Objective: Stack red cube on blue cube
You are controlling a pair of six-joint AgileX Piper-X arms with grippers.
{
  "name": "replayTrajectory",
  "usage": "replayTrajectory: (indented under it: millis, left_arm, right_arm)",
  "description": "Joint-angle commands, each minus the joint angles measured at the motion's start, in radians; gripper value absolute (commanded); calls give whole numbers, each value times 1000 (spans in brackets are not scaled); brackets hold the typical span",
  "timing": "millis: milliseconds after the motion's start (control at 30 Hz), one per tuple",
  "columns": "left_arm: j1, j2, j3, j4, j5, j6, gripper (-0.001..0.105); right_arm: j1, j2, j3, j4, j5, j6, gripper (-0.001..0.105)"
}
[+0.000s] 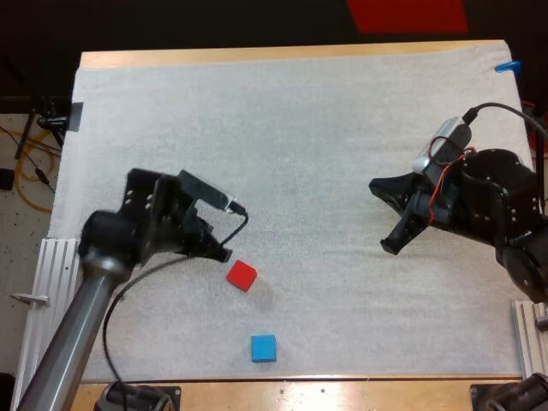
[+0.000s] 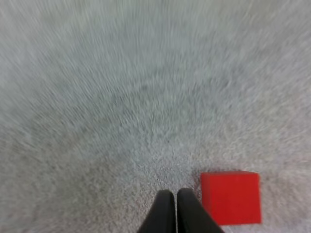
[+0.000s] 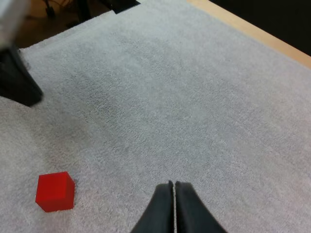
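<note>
The red cube [image 1: 241,276] lies just beside the left gripper [image 1: 223,252], apart from the blue cube [image 1: 264,348].

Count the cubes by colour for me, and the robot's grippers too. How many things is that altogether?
red cube: 1
blue cube: 1
grippers: 2, the left gripper and the right gripper
Total: 4
</note>
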Motion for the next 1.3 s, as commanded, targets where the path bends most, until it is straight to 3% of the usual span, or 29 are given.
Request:
replayTrajectory:
  millis: [0, 67, 167, 233, 333, 667, 833, 967, 1267]
  left_arm:
    - [-2, -52, -7, 26, -13, 14, 0]
    - [-2, -120, -7, 45, -13, 21, 0]
    - [-2, -228, -7, 90, -13, 40, 0]
    - [-2, -302, -7, 130, -3, 43, 0]
    - [-2, -393, -7, 186, 33, 43, 0]
    - [-2, -625, -7, 401, 133, 43, 0]
    - [-2, -711, -7, 491, 192, 54, 0]
    - [-2, -754, -7, 521, 206, 57, 0]
    - [-2, -778, -7, 539, 206, 61, 0]
  right_arm:
    - [2, -1, -9, -7, -15, -9, 0]
    - [2, -1, -9, -7, -15, -9, 3]
    - [2, -1, -9, -2, -20, -9, 23]
    - [2, -1, -9, -3, -20, -9, 42]
    - [2, -1, -9, -3, -20, -9, 51]
    - [17, -1, -9, 0, -16, 55, 52]
    - [124, 21, -9, 0, 54, 56, 61]
    - [208, 67, -9, -16, 102, 69, 61]
    - [342, 238, -12, -136, 108, 158, 61]
